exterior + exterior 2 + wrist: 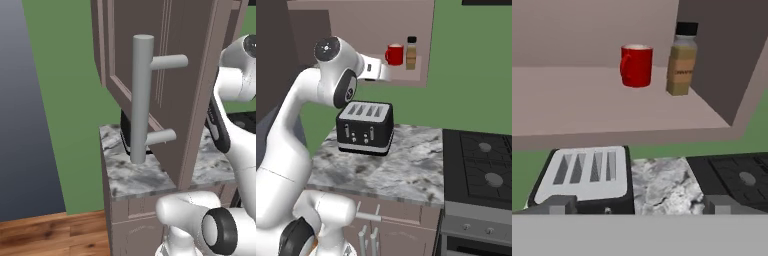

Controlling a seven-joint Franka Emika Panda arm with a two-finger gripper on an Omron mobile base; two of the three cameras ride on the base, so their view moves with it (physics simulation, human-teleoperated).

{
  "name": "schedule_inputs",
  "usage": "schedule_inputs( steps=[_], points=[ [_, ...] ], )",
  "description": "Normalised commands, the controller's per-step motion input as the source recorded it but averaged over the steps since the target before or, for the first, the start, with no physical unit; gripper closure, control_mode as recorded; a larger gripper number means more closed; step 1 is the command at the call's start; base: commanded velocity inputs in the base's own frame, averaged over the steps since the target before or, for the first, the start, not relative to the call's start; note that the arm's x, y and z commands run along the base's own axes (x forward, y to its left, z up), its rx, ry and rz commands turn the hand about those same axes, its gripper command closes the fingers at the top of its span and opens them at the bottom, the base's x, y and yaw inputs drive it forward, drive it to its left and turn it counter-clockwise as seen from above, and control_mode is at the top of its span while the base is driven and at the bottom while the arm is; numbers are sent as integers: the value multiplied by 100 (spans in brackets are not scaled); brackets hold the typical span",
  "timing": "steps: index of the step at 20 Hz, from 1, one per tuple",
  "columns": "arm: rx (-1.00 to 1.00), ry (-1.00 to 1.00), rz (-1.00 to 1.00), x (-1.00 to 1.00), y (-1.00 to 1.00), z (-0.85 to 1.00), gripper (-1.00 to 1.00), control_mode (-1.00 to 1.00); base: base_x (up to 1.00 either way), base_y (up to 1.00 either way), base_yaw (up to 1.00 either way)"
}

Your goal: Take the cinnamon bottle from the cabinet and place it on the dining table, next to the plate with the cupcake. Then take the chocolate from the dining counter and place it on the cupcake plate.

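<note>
The cinnamon bottle [683, 62], amber with a black cap, stands upright on the open cabinet's shelf [587, 100], just right of a red mug [636, 65]. In the right base view the bottle [411, 54] sits at the shelf's right end, near the cabinet [406, 75] side wall. My gripper [641, 206] is open, its fingertips [559, 205] wide apart, below and in front of the shelf edge and apart from the bottle. The hand [378, 71] reaches toward the shelf in line with the mug [395, 54]. The dining table, plate, cupcake and chocolate are out of view.
A black and silver toaster [365, 128] stands on the marble worktop [406, 167] under the shelf. A black stove [481, 165] lies to the right. The cabinet door [175, 100] with its grey bar handle [141, 100] hangs open at the left.
</note>
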Motion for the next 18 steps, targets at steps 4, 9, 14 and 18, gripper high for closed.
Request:
schedule_inputs(
  steps=[4, 9, 14, 18],
  points=[
    [-3, 1, 0, 32, -8, 17, -100, -100, 0, 0, 0],
    [-1, 0, 0, 25, -12, 18, -100, -100, 0, 0, 0],
    [0, 0, -8, 15, -18, 10, -100, -100, 0, 0, 0],
    [0, 0, -10, 15, -17, 0, -100, -100, 0, 0, 0]
  ],
)
